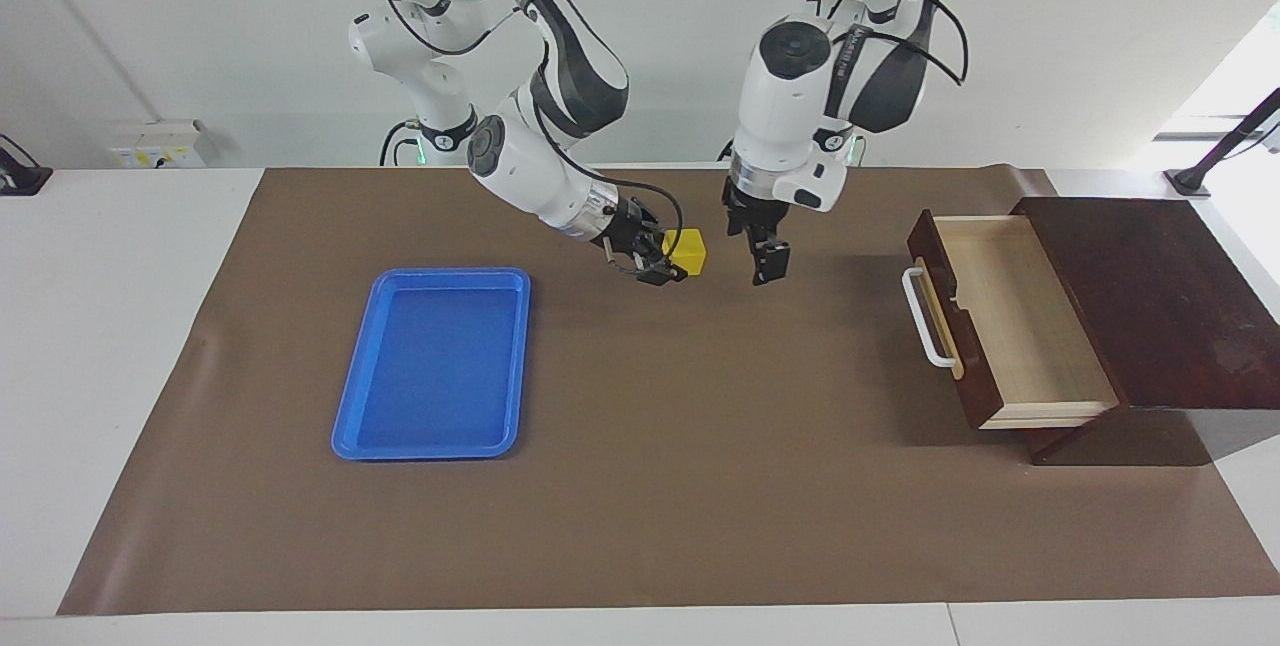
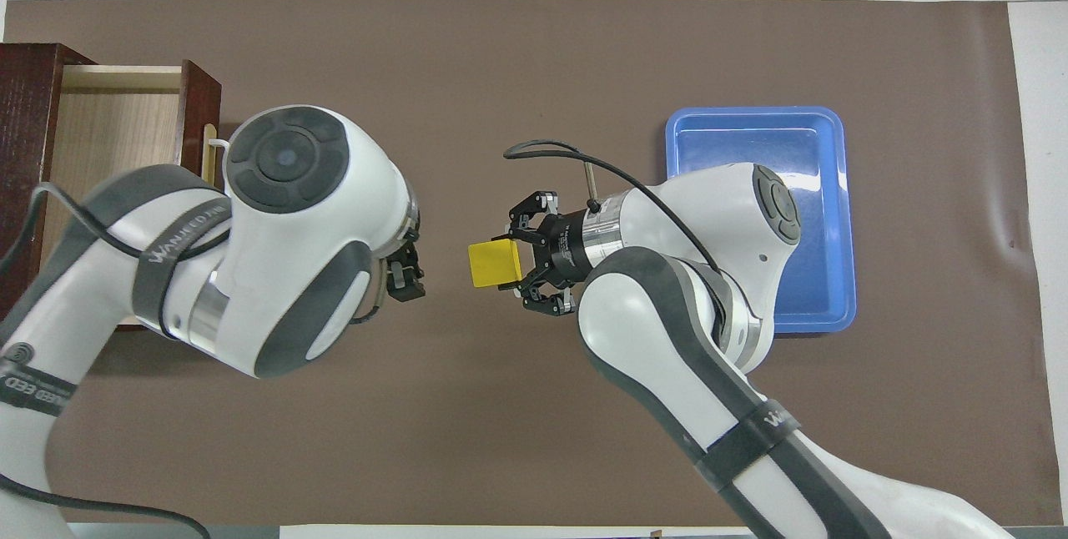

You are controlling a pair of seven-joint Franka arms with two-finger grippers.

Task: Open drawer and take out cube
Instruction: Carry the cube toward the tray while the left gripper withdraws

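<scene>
The yellow cube (image 1: 689, 252) is held in the air over the middle of the brown mat by my right gripper (image 1: 670, 260), which is shut on it; it also shows in the overhead view (image 2: 492, 264) at the right gripper's (image 2: 516, 264) tips. My left gripper (image 1: 762, 259) hangs open and empty just beside the cube, toward the drawer; it shows in the overhead view (image 2: 406, 272) too. The drawer (image 1: 1010, 321) is pulled out of its dark wood box (image 1: 1160, 296). Its pale interior (image 2: 117, 130) is bare, and its white handle (image 1: 925, 321) faces the mat's middle.
A flat blue tray (image 1: 450, 275) lies on the mat toward the right arm's end, seen also in the overhead view (image 2: 751, 113). The brown mat (image 1: 700, 486) covers most of the white table.
</scene>
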